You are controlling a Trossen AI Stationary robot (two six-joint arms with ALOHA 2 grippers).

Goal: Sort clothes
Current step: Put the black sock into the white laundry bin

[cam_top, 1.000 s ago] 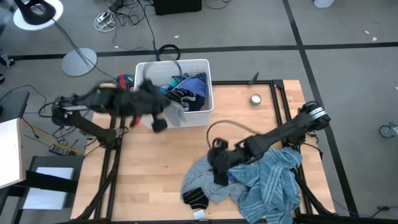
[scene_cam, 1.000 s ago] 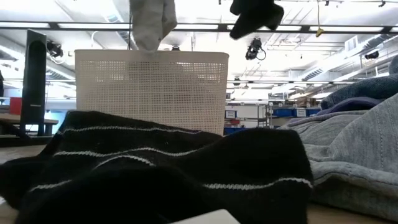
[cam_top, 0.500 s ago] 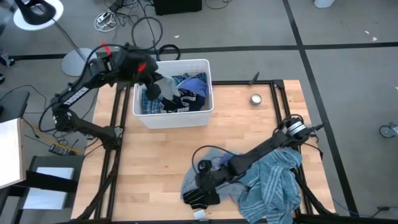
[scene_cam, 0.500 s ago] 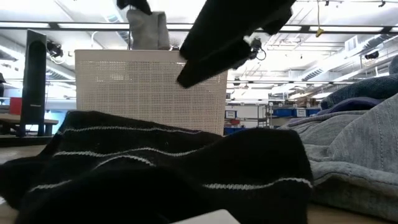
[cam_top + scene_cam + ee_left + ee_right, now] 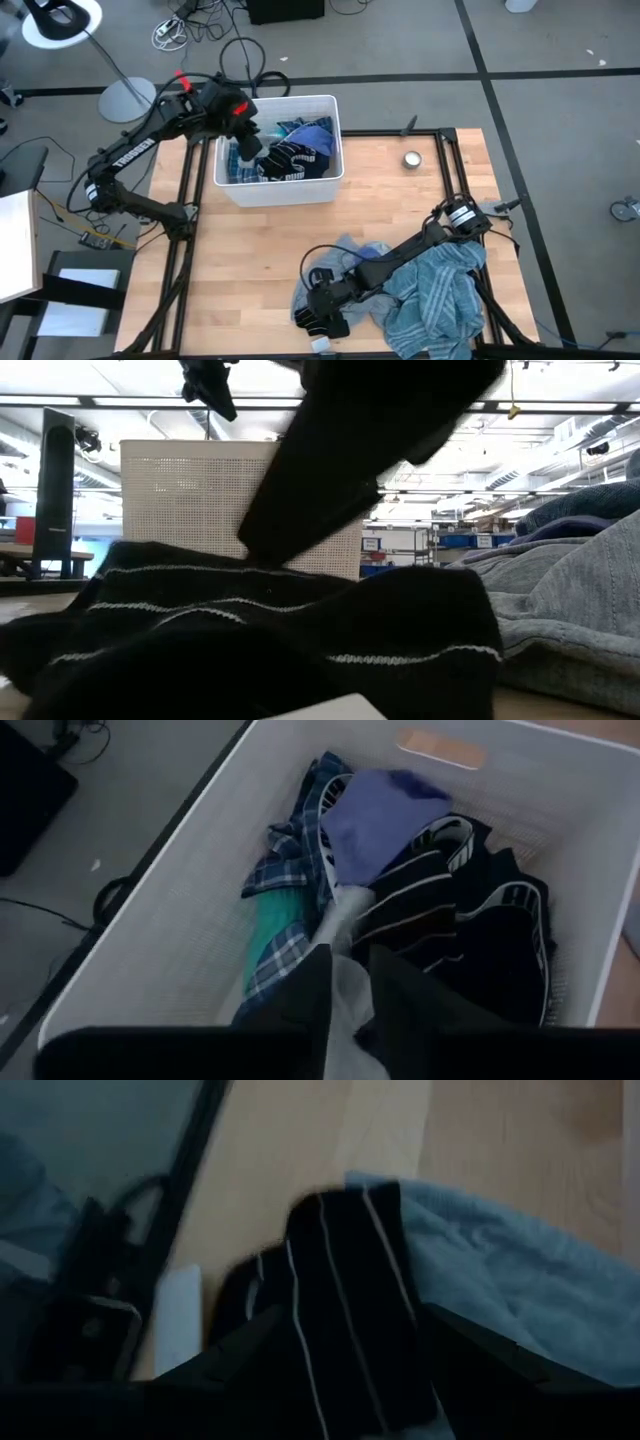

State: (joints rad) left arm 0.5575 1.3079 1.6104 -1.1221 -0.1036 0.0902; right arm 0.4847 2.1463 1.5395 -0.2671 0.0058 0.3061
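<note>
My left gripper [image 5: 250,148] is over the left part of the white bin [image 5: 280,190] and is opening to let go of a light grey piece [image 5: 340,920]. In the bin lie a blue plaid shirt [image 5: 290,870], a turquoise shirt [image 5: 270,935], a blue piece [image 5: 375,810] and a black striped piece [image 5: 470,910]. My right gripper [image 5: 318,305] is open and low over the black-striped piece [image 5: 345,1270] at the near edge, one finger on either side. Beside it lie a grey garment [image 5: 360,311] and the light-blue striped shirt [image 5: 435,290]. My left gripper is releasing the grey piece's upper part [image 5: 348,982] from between its two fingers, from above, pointing down into the bin. The piece hangs below the fingers, and its lower end [image 5: 338,915] reaches the clothes in the bin. My right gripper: I cannot tell whether it touches the black-striped piece.
A small round metal thing [image 5: 411,159] lies on the table right of the bin. Bare wood [image 5: 250,250] lies between the bin and the pile. A black frame rail [image 5: 452,190] runs along the right side. The black-striped piece [image 5: 250,630] fills the low view's front.
My left gripper has carried the grey piece from the bin's near left corner up and over its far left part, then lower toward the clothes inside. My right gripper has gone toward the table's near left and down, from the grey garment to the black-striped piece.
</note>
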